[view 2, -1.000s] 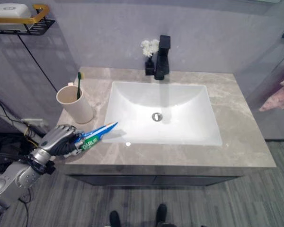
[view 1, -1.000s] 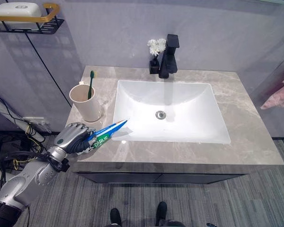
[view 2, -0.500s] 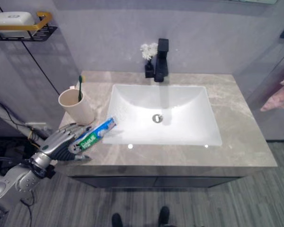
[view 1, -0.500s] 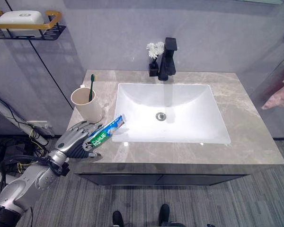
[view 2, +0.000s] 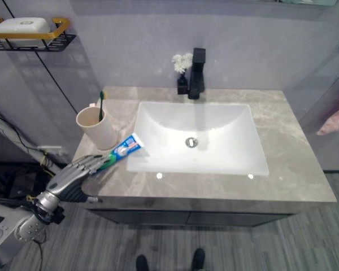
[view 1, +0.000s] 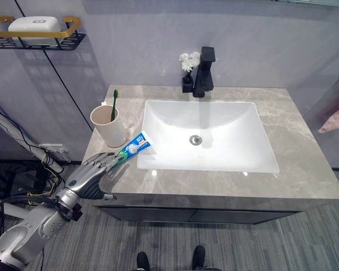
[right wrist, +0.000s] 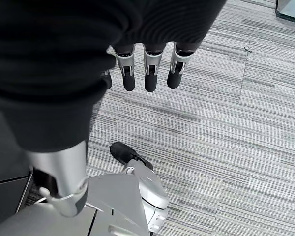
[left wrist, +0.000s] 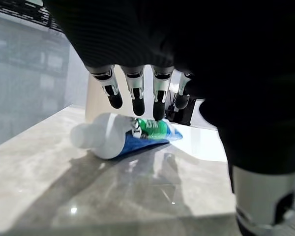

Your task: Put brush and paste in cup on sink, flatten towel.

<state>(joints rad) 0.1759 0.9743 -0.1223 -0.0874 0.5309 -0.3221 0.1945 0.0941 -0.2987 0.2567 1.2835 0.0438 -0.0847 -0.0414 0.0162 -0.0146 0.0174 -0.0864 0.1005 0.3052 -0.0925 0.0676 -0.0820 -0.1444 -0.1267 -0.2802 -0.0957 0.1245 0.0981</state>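
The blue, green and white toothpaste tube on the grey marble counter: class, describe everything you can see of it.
The blue, green and white toothpaste tube is a soft plastic tube with a white cap facing the left hand. It lies flat on the grey marble counter, angled, its flat crimped end reaching the white basin's rim, just in front of the beige cup. The hand's straight fingers hover at the cap end; no grip is visible.
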